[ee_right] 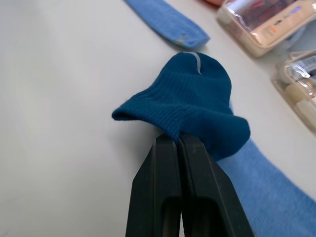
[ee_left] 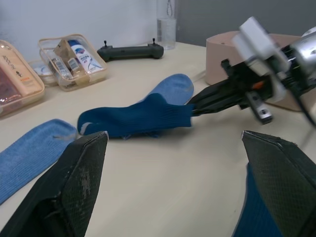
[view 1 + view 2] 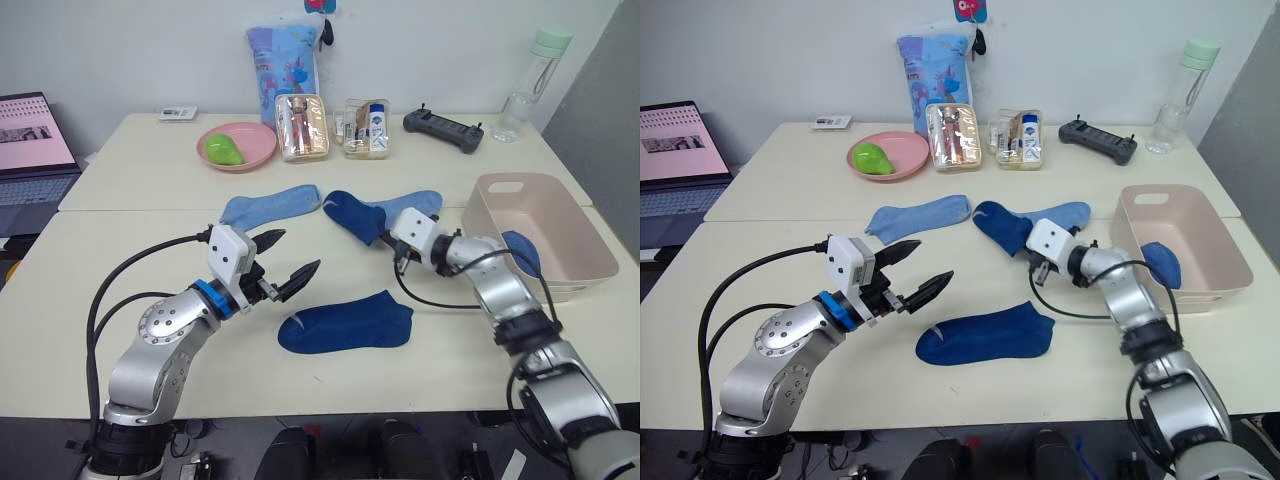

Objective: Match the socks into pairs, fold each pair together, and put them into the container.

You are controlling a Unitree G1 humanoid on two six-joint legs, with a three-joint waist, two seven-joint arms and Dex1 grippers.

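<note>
dark blue sock (image 3: 355, 215) mid-table, lapping a light blue sock (image 3: 418, 203) | soft, limp; we judge the cuff edge best | right gripper (image 1: 178, 139) pinches that cuff | left gripper (image 3: 283, 260) gapes wide, empty

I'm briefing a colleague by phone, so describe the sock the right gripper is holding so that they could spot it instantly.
Start at the pale pink plastic bin on the robot's right. Beside it, the right gripper pinches a dark royal blue knit sock lying across a sky blue sock. The other dark blue sock lies flat and untouched.
</note>
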